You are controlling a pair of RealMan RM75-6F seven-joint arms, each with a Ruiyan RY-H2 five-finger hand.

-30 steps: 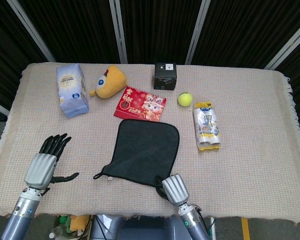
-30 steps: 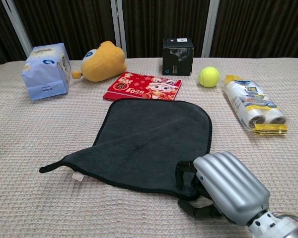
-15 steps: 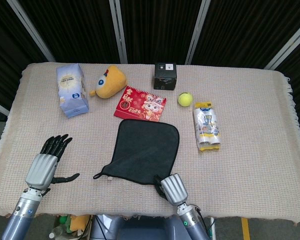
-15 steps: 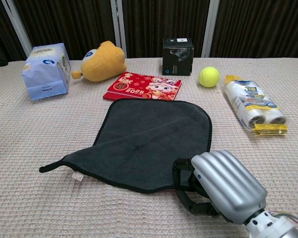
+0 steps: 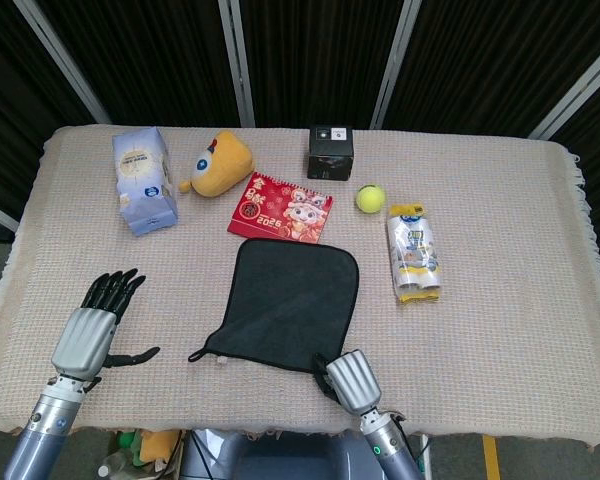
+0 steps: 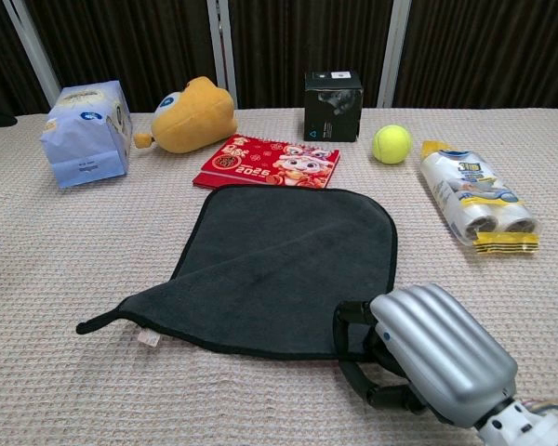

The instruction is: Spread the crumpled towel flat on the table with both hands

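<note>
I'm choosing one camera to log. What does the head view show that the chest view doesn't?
Head view only: the left robot hand, fingers spread above the table, apart from the towel. Chest view only: a close look at the right robot hand with fingers curled at the dark towel near corner. Both: towel, tennis ball, plush toy.

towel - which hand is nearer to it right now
Right. The right hand grips the near right corner of the dark towel, fingers curled over its edge. The left hand is held open above the table, well left of the towel's near left corner, touching nothing.
</note>
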